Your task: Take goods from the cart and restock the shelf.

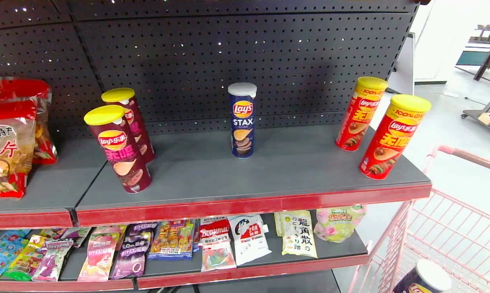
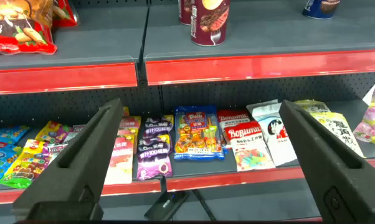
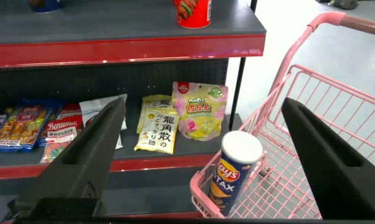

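Task item: a blue chips can (image 3: 234, 171), a tall cylinder with a white plastic lid and a printed label, stands upright in a corner of the pink cart (image 3: 337, 124), close against the wire wall. The cart is a coated wire basket with a rounded pink handle bar, parked just beside the right end of the shelf (image 1: 249, 203). Left gripper (image 2: 199, 107): fingers spread wide, nothing between them, held in front of the lower tier. Right gripper (image 3: 203, 102): likewise spread and empty, above the cart, with the blue chips can in line between its two dark fingers. The upper shelf board is matte dark grey metal with a glossy red front edge, backed by a black perforated panel (image 1: 228, 61). On this board a second blue can (image 1: 242, 120) stands near the middle, toward the back edge. Two maroon cans (image 1: 118, 148) with yellow lids stand one behind the other toward its left end, the front one close to the front edge. Two red cans (image 1: 393, 136) with yellow lids are at the right end, one near the front right corner. Crinkled red snack bags (image 1: 8, 138) occupy the adjoining board at left. The lower tier carries flat foil pouches (image 1: 171, 240) lying in a row along the front edge. Floor beyond the cart is pale grey and smooth.
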